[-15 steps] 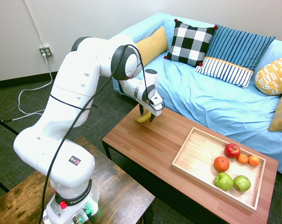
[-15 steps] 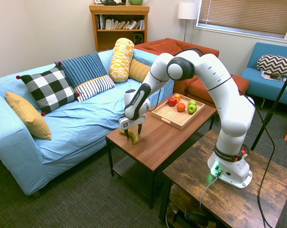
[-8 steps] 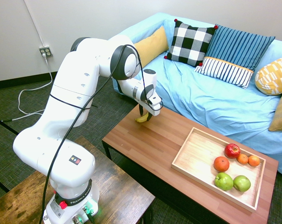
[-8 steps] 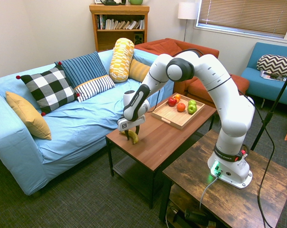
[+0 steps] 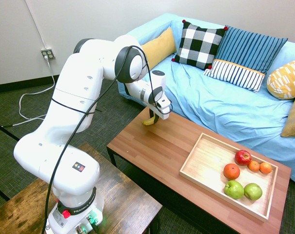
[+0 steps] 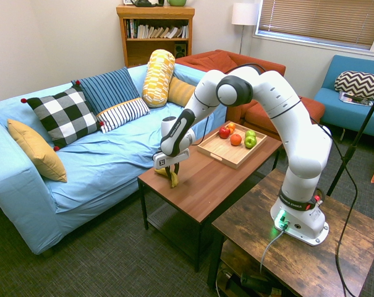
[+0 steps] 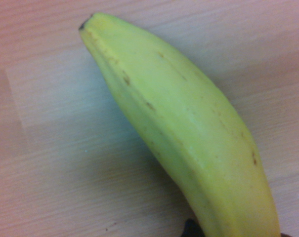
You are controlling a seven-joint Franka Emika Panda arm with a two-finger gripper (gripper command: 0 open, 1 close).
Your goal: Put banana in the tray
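Tabletop (image 5: 152,146) end: fingers (image 5: 153,118), open before, now pinch banana (image 5: 148,121).

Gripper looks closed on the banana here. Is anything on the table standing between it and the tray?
Nothing visible does. The gripper holds the banana at the table's sofa-side end, and the bare tabletop runs clear to the tray. The tray's fruit sits bunched at its far end, leaving the near half free.

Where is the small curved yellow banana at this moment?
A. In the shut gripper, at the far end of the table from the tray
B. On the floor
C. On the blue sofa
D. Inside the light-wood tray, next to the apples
A: the gripper is shut on the small curved yellow banana, while the light-wood rectangular tray at the table's other end holds only round fruit.
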